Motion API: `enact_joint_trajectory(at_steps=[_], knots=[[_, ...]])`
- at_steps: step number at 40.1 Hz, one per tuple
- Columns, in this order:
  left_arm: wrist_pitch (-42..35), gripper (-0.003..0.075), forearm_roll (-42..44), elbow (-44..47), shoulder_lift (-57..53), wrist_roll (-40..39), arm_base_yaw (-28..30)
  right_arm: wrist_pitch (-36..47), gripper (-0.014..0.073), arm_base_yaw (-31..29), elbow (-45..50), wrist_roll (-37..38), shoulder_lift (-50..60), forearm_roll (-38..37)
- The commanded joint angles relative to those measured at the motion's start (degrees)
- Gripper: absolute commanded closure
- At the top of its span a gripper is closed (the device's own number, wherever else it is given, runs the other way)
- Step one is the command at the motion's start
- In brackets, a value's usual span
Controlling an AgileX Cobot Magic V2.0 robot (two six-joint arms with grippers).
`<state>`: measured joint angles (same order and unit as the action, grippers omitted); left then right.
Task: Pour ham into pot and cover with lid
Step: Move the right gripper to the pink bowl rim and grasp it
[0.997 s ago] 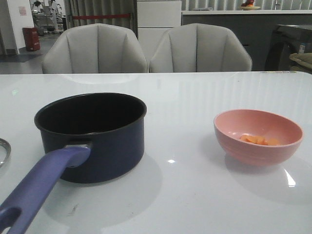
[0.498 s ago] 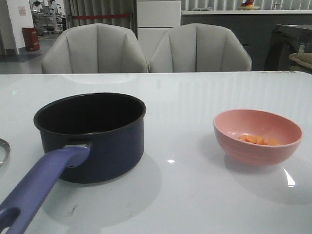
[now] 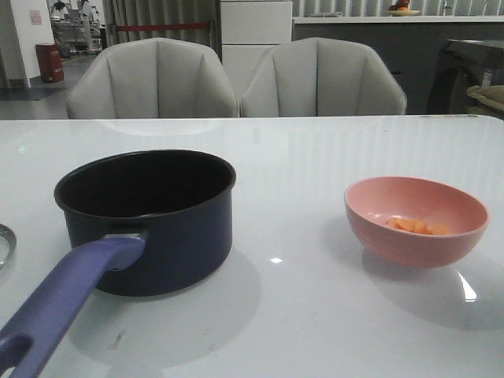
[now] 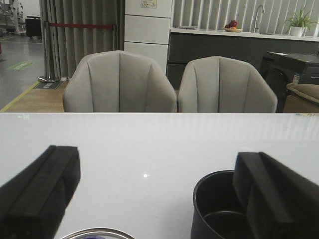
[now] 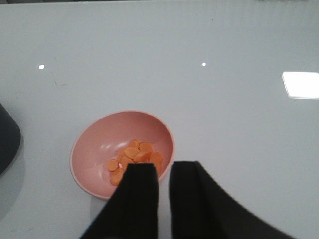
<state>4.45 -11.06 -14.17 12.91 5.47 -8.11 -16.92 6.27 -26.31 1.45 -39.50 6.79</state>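
White glossy table (image 3: 315, 157) — nothing is done yet: ham (image 5: 133, 157) lies in the pink bowl (image 3: 416, 220), pot (image 3: 147, 219) empty, lid (image 3: 5, 244) beside it; left gripper (image 4: 154, 199) gapes wide, right gripper (image 5: 164, 181) nearly closed, holding nothing.

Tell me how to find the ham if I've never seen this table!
Start at the big dark pot with the long purple handle on the left of the white table. Look right to the pink bowl standing alone. The ham is the little heap of orange-pink pieces lying inside it, the only food on the table.
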Motion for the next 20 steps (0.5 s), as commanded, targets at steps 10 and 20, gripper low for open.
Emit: enact_joint_trajectory(at_steps=[10, 20], knots=[[-4.99, 0.0061, -0.62, -1.51, 0.56, -0.17, -0.35, -3.44, -0.0019, -0.23, -13.93, 1.60, -20.12, 0.32], [-4.99, 0.0061, -0.62, -1.51, 0.56, -0.17, -0.35, -9.79, -0.0019, -0.64, -23.68, 1.60, -36.77, 0.50]])
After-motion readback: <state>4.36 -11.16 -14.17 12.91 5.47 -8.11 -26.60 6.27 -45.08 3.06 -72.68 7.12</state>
